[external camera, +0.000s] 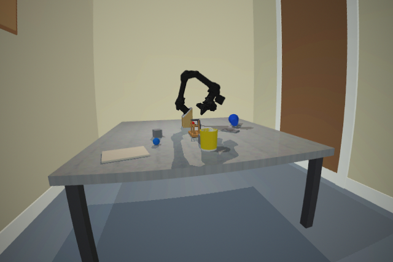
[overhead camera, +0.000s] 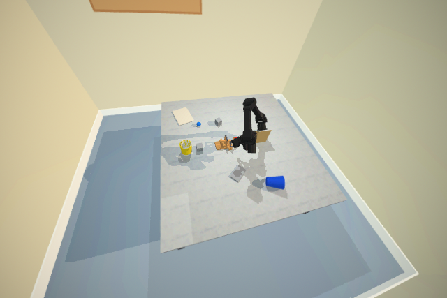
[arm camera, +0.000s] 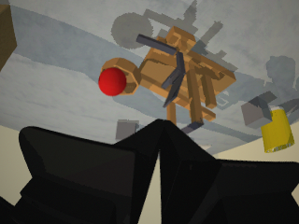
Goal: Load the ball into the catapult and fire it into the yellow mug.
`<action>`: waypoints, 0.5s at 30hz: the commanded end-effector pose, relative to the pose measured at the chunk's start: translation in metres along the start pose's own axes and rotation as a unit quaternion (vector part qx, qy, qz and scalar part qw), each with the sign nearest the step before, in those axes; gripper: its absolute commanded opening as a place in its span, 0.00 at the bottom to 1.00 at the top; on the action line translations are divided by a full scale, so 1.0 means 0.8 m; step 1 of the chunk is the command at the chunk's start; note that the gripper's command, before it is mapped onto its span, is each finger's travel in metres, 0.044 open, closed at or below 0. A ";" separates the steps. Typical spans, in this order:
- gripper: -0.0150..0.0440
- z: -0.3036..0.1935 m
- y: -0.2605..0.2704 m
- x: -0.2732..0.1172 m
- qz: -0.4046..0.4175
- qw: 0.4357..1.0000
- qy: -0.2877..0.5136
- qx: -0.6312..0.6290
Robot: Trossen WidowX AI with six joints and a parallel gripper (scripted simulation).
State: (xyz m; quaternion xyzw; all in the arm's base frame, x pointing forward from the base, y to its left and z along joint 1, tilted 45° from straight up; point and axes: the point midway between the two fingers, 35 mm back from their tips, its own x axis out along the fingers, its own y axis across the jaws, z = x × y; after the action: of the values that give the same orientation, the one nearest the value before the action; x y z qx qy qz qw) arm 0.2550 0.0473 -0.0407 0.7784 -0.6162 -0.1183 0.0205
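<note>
Your end effector (overhead camera: 232,144) (external camera: 201,110) (arm camera: 163,126) is pressed together, empty, probably to nudge or trigger rather than grasp. The red ball (external camera: 192,123) (arm camera: 112,81) sits in the catapult's (overhead camera: 221,144) (external camera: 194,133) (arm camera: 159,72) cup, ready for launch; in the top view, the yellow mug (overhead camera: 186,147) (external camera: 208,139) (arm camera: 277,131) stands at the catapult's nine o'clock.

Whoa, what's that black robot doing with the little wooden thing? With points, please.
The robot's gripper (arm camera: 163,126) is shut and holding nothing, close to the catapult (overhead camera: 221,144) (external camera: 194,133) (arm camera: 156,70). A red ball (arm camera: 112,81) sits in the catapult's cup. Nothing has been shot into the yellow mug (overhead camera: 186,147) (external camera: 208,139) (arm camera: 277,131) yet: the ball is loaded, waiting to fly.
</note>
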 end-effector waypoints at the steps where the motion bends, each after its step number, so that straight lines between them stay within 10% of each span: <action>1: 0.25 -0.005 0.021 0.002 -0.001 0.996 0.037 -0.078; 15: 0.25 -0.004 0.024 0.004 -0.001 0.995 0.042 -0.089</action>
State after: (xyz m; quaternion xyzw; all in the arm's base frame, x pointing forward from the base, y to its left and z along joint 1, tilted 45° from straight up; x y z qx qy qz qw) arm 0.2397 0.0415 -0.0336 0.7790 -0.6025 -0.1373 0.1065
